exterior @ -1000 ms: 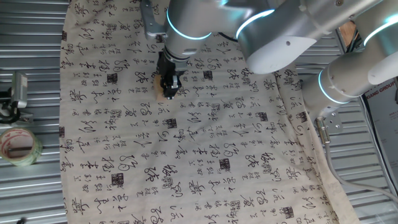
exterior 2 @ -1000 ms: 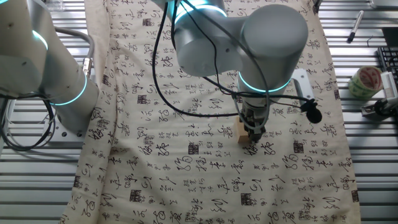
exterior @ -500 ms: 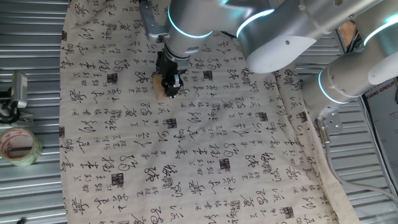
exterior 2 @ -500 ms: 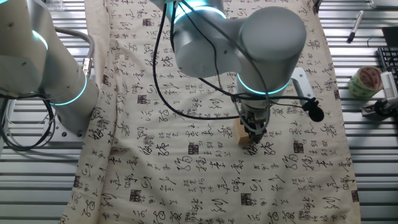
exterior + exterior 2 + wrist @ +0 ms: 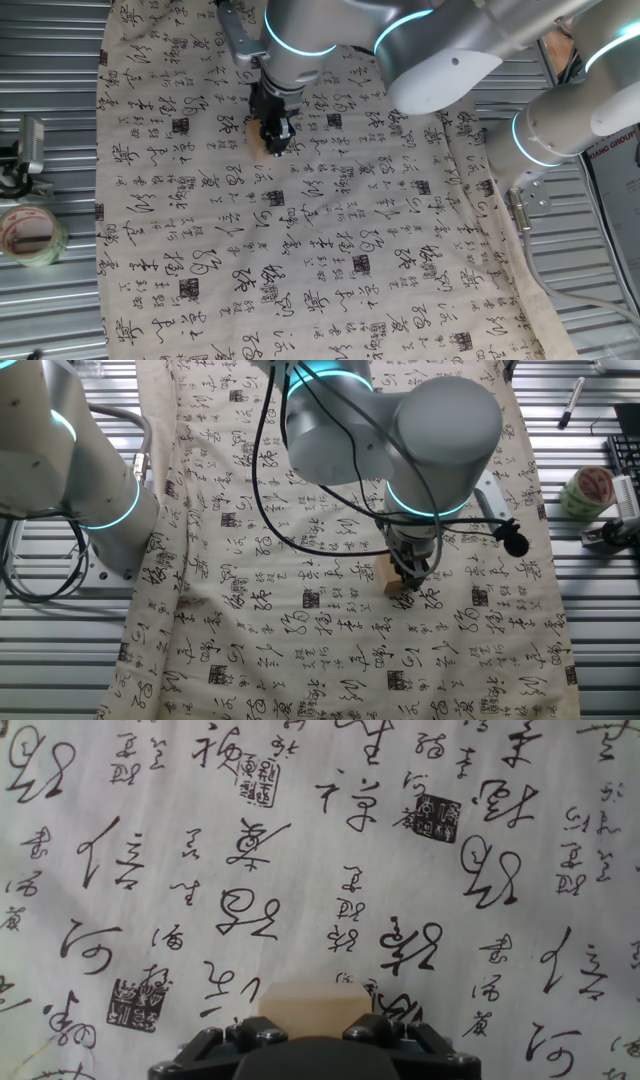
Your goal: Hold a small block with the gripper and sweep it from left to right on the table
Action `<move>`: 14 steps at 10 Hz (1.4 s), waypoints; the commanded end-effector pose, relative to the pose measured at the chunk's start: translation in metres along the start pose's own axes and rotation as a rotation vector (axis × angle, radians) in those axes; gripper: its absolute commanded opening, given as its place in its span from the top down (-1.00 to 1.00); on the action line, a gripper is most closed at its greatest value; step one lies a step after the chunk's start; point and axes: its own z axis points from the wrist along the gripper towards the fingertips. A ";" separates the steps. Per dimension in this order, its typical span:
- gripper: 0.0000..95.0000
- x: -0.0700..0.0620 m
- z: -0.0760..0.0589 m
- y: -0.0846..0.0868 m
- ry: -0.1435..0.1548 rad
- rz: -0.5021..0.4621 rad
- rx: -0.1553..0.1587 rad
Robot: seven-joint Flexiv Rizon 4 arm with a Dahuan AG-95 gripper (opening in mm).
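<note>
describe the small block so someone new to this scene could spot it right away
Find the beige calligraphy cloth covering the ribbed metal table. On it, follow the silver-grey arm down to its black gripper; the small block sits between the fingers. It is the only plain tan cube among black characters.

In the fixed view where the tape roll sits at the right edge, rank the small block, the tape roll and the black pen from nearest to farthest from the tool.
1. The small block: at the tool tips, on the cloth.
2. The tape roll: right edge, on the ribbed metal.
3. The black pen: upper right corner, slightly beyond the tape.
</note>
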 end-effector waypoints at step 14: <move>1.00 0.000 0.017 0.000 -0.011 0.304 -0.035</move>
